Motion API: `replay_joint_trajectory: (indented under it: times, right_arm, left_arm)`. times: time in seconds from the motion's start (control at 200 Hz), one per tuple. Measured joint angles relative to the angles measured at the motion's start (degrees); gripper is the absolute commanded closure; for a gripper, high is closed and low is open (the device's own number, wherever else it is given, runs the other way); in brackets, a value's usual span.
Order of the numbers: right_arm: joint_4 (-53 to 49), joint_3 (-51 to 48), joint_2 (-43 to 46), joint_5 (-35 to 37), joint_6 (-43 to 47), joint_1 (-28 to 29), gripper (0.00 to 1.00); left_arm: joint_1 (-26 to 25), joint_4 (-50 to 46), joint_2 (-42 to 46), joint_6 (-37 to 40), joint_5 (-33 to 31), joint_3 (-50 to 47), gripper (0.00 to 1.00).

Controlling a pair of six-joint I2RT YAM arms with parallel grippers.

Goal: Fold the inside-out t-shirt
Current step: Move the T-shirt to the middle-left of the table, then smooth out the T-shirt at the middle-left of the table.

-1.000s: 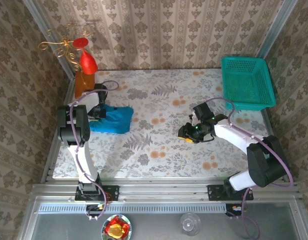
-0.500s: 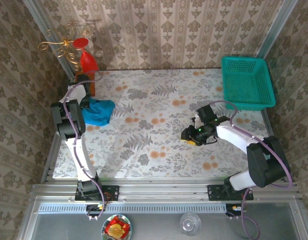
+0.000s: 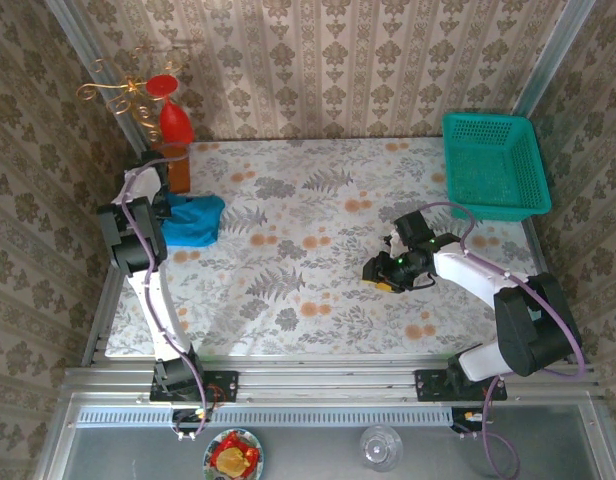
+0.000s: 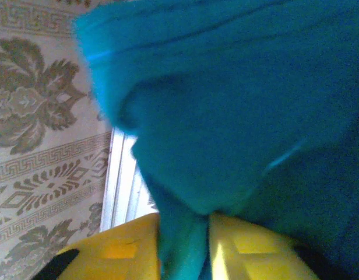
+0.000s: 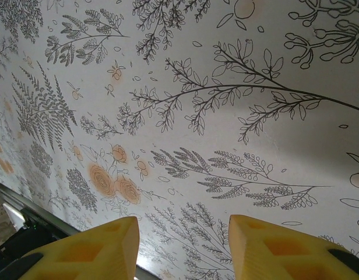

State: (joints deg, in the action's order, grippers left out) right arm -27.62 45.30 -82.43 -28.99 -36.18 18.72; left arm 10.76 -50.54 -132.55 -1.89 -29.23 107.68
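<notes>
The teal-blue t-shirt (image 3: 193, 222) lies bunched in a small heap at the far left of the table, close to the left edge. My left gripper (image 3: 167, 205) is at the heap's left end. In the left wrist view, a fold of the t-shirt (image 4: 238, 116) runs down between the yellow fingers (image 4: 109, 251) and fills the narrow gap of the left gripper (image 4: 184, 248). My right gripper (image 3: 376, 272) hovers low over bare tablecloth right of centre. It is open, and the right gripper (image 5: 184, 245) has nothing between its yellow fingers (image 5: 92, 251).
A green mesh basket (image 3: 493, 165) stands at the far right corner. An orange block with a red cone (image 3: 174, 140) and a gold wire ornament (image 3: 123, 90) stand at the far left corner, just behind the shirt. The table's metal side rail (image 4: 124, 181) runs beside the cloth.
My left arm has dragged the t-shirt left and back towards the far left corner, where it now sits more bunched. The right gripper barely moved and stayed open.
</notes>
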Motion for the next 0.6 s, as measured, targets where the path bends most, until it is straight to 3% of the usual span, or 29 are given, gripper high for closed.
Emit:
replay_joint_trajectory:
  times: [0.11, 0.425, 0.48, 0.6]
  right_arm:
    - [-1.4, 1.1, 0.0, 0.1, 0.0, 0.0, 0.55]
    - [-5.3, 4.5, 3.8, 2.6, 0.2, -0.1, 0.55]
    - [-5.6, 4.5, 4.0, 2.9, 0.2, -0.1, 0.55]
    - [-5.9, 4.5, 4.0, 3.1, 0.1, -0.1, 0.55]
  left_arm:
    - [0.8, -0.3, 1.1, -0.7, 0.2, 0.0, 0.56]
    - [1.6, 0.3, 11.1, -1.7, 2.5, -0.4, 0.54]
    - [2.0, 0.4, 12.4, -2.3, 3.8, -0.3, 0.59]
    - [3.8, 0.7, 12.3, -3.8, 8.9, -0.3, 0.82]
